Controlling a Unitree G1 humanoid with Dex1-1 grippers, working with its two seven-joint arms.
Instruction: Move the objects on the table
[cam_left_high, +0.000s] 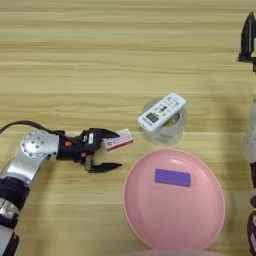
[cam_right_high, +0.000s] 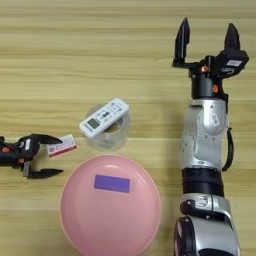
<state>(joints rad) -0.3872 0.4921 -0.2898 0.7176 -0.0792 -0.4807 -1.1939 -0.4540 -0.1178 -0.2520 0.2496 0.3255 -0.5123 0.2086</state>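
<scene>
My left gripper (cam_left_high: 110, 150) is spread open beside the packet (cam_left_high: 118, 140), one finger touching its near end. The packet lies flat on the table (cam_left_high: 75, 60), looking light and thin; I'd pinch across its edges. Right gripper (cam_right_high: 206, 42) is parked open, well away.

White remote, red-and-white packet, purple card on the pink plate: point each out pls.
white remote (cam_left_high: 162, 111): left eye view, middle of its button face.
red-and-white packet (cam_left_high: 119, 140): left eye view, centre of its top face.
purple card (cam_right_high: 112, 183): right eye view, centre of the card.
</scene>
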